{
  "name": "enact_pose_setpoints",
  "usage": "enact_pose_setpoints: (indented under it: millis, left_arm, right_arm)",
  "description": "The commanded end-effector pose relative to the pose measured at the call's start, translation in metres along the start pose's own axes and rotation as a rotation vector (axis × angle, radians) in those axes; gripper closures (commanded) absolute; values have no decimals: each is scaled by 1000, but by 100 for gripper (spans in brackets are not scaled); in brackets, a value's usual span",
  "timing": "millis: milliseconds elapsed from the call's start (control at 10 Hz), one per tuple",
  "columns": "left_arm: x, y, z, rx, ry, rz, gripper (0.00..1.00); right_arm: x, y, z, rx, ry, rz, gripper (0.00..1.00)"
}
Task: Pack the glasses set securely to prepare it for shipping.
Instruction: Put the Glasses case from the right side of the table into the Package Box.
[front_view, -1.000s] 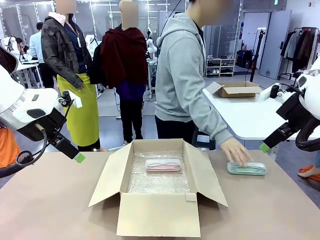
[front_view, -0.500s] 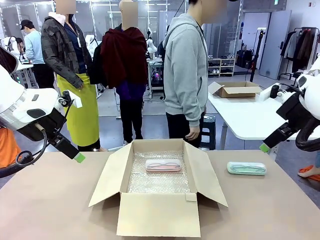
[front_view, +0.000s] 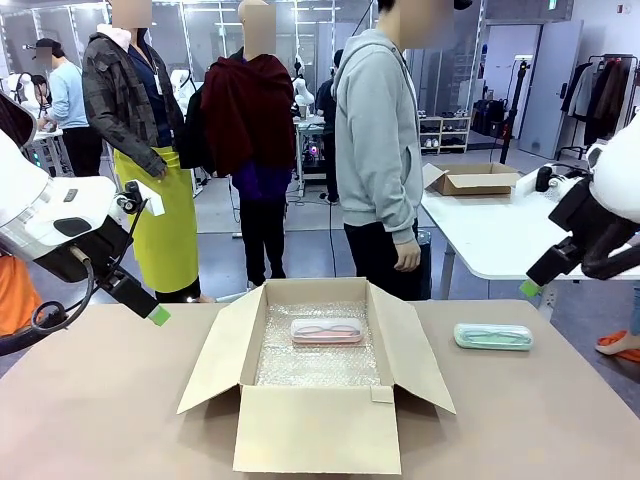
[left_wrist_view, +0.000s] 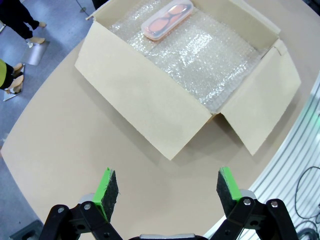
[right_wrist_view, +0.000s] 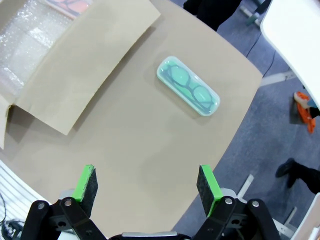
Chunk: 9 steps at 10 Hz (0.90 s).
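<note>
Front view: pink case (front_view: 327, 331) in the box (front_view: 315, 432), green case (front_view: 493, 337) waiting on the table (front_view: 100, 400), left tool (left_wrist_view: 164, 187) and right tool (right_wrist_view: 147, 184) spread wide, empty.

apparently pink case (right_wrist_view: 67, 5) cropped, box (right_wrist_view: 85, 55) cut off

pale pink case (front_view: 327, 331), mint green case (front_view: 493, 337), brown box (front_view: 315, 430)

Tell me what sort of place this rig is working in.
Probably an indoor lab or test hall, not a real packing room: a second white table with another cardboard box, a clothes rack at the far right, and a low shelf behind the person.
</note>
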<state>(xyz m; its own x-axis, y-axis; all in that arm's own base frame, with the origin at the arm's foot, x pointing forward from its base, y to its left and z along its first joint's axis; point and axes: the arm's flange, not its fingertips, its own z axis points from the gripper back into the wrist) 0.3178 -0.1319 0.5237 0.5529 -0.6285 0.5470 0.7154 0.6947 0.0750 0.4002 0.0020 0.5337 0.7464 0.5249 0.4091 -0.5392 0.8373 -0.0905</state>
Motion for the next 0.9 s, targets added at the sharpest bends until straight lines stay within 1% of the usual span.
enact_pose_setpoints:
  millis: [0,100,200,500,700,800]
  left_arm:
    - [-1,1,1,-5,-4,0,0]
    - [-1,1,1,-5,-4,0,0]
    - [-1,1,1,-5,-4,0,0]
    - [-1,1,1,-5,-4,0,0]
    - [-1,1,1,-5,-4,0,0]
    - [-1,1,1,-5,-4,0,0]
  right_arm:
    - [23,-35,-9,25,81,-8,0]
    - [31,-47,-19,42,109,-11,0]
    - [39,-59,-29,90,142,7,0]
    - [63,-90,-57,140,214,94,0]
    - [72,-104,-78,139,231,88,0]
    - [75,-111,-84,157,230,130,0]
